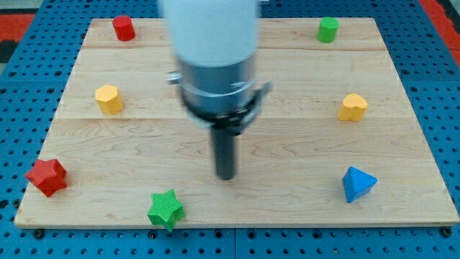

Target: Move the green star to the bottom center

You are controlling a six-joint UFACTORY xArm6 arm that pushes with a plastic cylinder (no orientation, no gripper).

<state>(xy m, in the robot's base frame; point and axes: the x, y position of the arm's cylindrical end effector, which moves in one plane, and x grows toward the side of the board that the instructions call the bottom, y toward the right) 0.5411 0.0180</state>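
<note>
The green star (166, 208) lies near the board's bottom edge, left of the middle. My tip (226, 175) is on the board above and to the right of the star, with a clear gap between them. The rod hangs from the grey and white arm (213, 65), which hides the middle of the board's top part.
A wooden board (287, 208) on a blue pegboard holds a red cylinder (123, 27) top left, green cylinder (328, 29) top right, yellow hexagon (108, 98) left, yellow heart-like block (353, 107) right, red star (47, 177) bottom left, blue triangle (357, 183) bottom right.
</note>
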